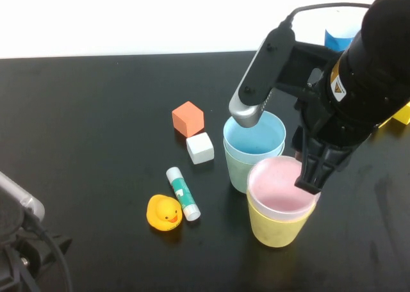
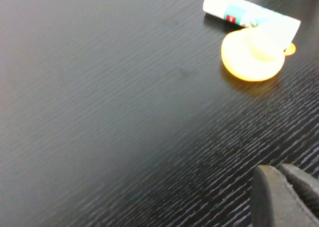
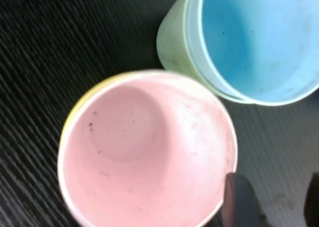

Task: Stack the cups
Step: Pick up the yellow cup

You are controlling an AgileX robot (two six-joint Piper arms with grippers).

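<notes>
The pink cup (image 1: pixel 280 186) sits nested in the yellow cup (image 1: pixel 278 226) at the front right of the black table. Just behind them, the light blue cup (image 1: pixel 255 136) is nested in the pale green cup (image 1: pixel 238 170). My right gripper (image 1: pixel 311 177) hangs over the pink cup's right rim. In the right wrist view the gripper (image 3: pixel 274 202) is open: one finger (image 3: pixel 240 202) overlaps the pink cup's (image 3: pixel 144 152) rim, and bare table shows between the two fingers. My left gripper (image 2: pixel 279 170) is shut and empty, well above the table at the front left.
An orange cube (image 1: pixel 188 118), a white cube (image 1: pixel 200 147), a glue stick (image 1: pixel 183 193) and a yellow rubber duck (image 1: pixel 164 212) lie left of the cups. A blue object (image 1: pixel 339 37) shows behind the right arm. A yellow object (image 1: pixel 402 114) sits at the right edge.
</notes>
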